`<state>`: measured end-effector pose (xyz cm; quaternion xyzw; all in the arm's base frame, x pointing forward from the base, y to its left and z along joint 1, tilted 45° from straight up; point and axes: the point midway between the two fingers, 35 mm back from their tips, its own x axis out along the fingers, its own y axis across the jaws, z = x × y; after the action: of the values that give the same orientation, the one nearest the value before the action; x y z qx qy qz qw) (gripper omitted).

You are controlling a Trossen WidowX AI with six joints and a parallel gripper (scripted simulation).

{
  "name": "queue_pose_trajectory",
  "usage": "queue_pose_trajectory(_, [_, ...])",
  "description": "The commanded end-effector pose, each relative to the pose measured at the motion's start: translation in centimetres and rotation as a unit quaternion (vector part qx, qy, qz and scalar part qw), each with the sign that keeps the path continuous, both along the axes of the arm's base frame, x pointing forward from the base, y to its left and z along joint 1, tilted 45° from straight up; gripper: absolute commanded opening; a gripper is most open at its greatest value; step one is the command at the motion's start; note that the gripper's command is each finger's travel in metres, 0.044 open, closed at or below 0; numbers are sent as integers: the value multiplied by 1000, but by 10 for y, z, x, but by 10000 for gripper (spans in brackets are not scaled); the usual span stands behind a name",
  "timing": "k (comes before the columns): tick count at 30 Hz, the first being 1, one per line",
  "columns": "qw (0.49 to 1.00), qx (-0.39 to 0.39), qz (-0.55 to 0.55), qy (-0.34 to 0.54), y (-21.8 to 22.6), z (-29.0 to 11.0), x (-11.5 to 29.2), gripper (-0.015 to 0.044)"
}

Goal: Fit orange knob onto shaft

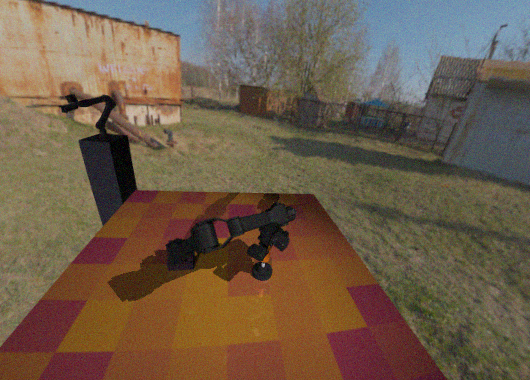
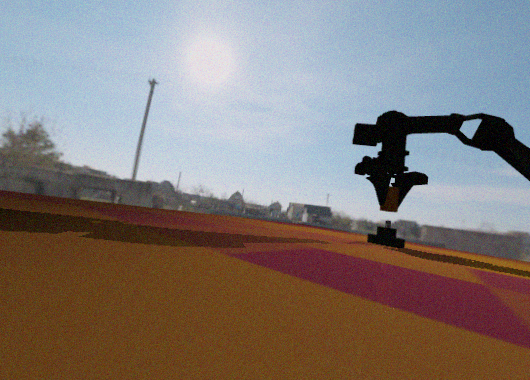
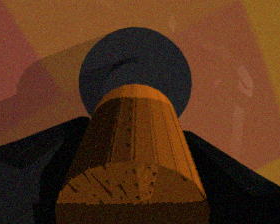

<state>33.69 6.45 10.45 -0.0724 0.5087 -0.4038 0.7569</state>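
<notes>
The orange knob (image 1: 267, 257) (image 2: 392, 200) (image 3: 136, 150) is held upright between the fingers of my gripper (image 2: 390, 203) (image 3: 134, 133), which is shut on it. The round dark pedestal (image 1: 261, 273) (image 2: 385, 239) (image 3: 136, 55) stands on the table below. Its silver shaft (image 1: 263, 265) (image 2: 388, 224) points up. In the exterior view a gap shows between the knob's bottom and the shaft's tip, with the knob roughly above it. In the wrist view the knob covers the shaft and the pedestal's near part. The knob's hole and the flat sides cannot be seen.
The checkered table (image 1: 225, 322) (image 2: 200, 292) carries my arm (image 1: 205, 237) (image 2: 430, 124), which reaches over to the pedestal. A second black arm (image 1: 106, 113) stands on a dark pillar (image 1: 107, 167) beyond the table's far left corner. Shadows of my arm fall on the table.
</notes>
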Motion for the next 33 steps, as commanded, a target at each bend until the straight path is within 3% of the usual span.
queue_pose_trajectory(1, [999,8,-36,-39,2,0,1,0])
queue_pose_trajectory(24, [935,56,-250,-244,0,2,-1,0])
queue_pose_trajectory(33, [932,57,-256,-250,-4,-4,1,0])
